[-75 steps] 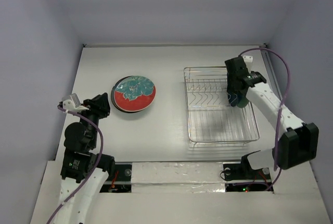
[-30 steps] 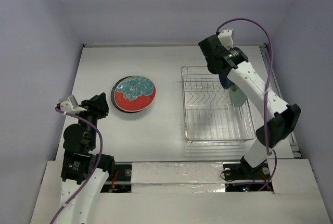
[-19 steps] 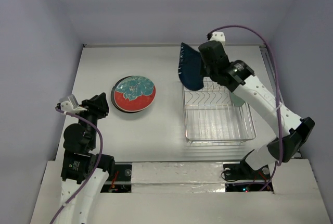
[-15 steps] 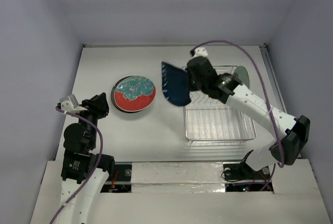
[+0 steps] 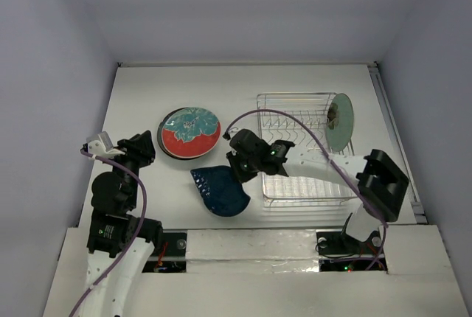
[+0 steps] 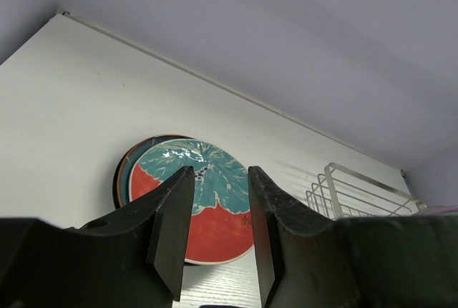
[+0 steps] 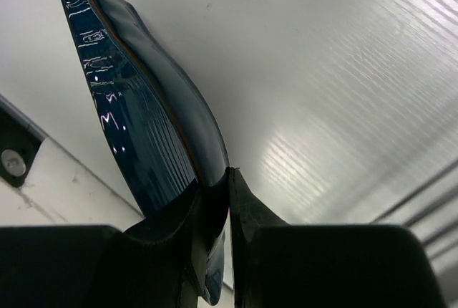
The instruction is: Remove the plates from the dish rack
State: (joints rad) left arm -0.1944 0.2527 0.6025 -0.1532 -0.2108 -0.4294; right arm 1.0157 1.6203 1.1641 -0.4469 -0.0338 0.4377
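Your right gripper clamps the navy leaf dish, dish rack just beside it; your left gripper hangs with jaws parted.

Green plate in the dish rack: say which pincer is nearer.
Right. The right pincer, gripping the navy dish, is across the dish rack from the green plate; the left pincer is farther off, beside the red flower plate.
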